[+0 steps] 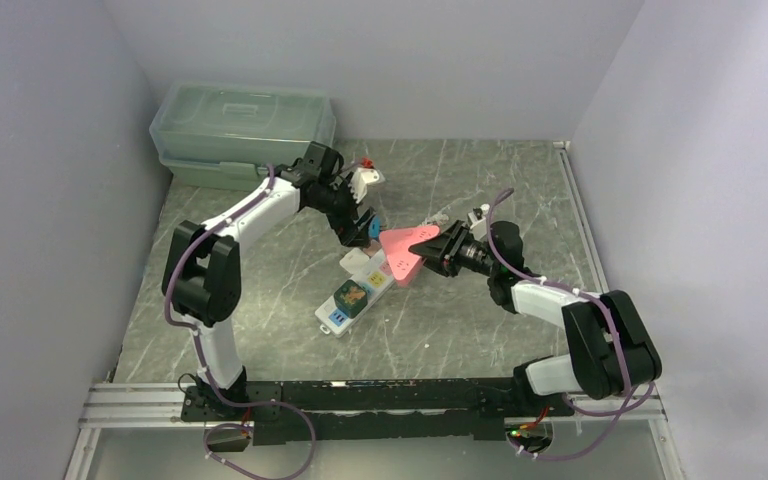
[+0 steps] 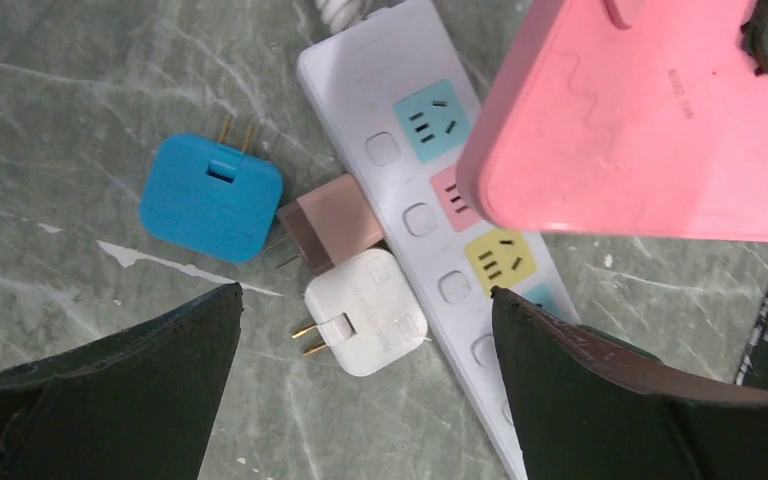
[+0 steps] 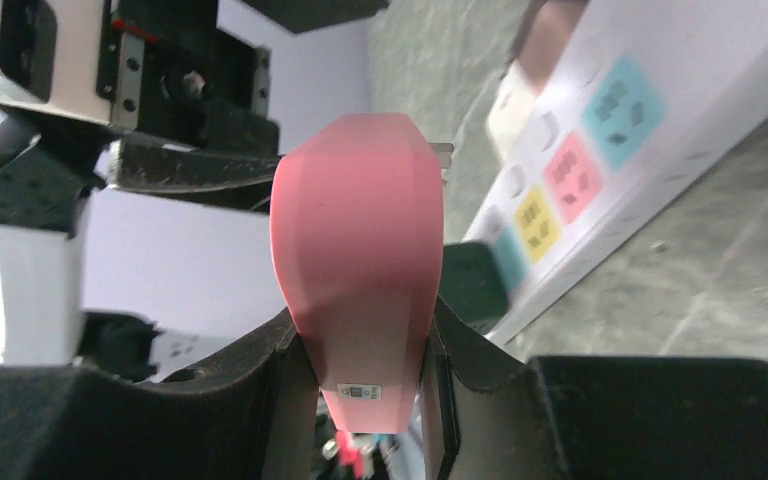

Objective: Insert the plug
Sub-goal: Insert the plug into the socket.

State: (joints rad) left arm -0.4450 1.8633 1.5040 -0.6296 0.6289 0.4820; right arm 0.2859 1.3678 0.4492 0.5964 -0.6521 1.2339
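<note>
**Right end effector** (image 3: pixel 365 330): clenched on the pink plug (image 3: pixel 355 250), one finger on each side of the end nearest my wrist. The plug is held off the surface (image 1: pixel 460 330), over the far part of the strip (image 1: pixel 372 282).
- In the left wrist view its body hangs over the strip's edge and covers part of the pink socket. The blue and yellow sockets on either side show uncovered.
- One metal prong shows at the plug's far edge in the right wrist view. Whether it lines up with a socket I cannot tell.

**Left end effector** (image 2: pixel 362 292): released, fingers spread wide, holding nothing. It hovers above the clutter on the strip's other side, close beside the pink plug.

**Clutter beside the strip**, all lying flat on the surface:
- The brown plug (image 2: pixel 332 222) touches the strip's edge, prongs pointing away from it.
- The white plug (image 2: pixel 365 310) touches both the brown plug and the strip.
- The blue plug (image 2: pixel 210 198) lies just beside the brown one and apart from the strip.

**On the strip:** a dark block (image 1: pixel 350 296) sits in the near half, seen from the top view. The strip lies diagonally at mid-surface, between my two arms.

**Back left corner:** stacked clear bins (image 1: pixel 243 130), well apart from everything else.

**In the way:** my left end effector and the pink plug crowd the same stretch of strip. The brown and white plugs press against that edge.
</note>
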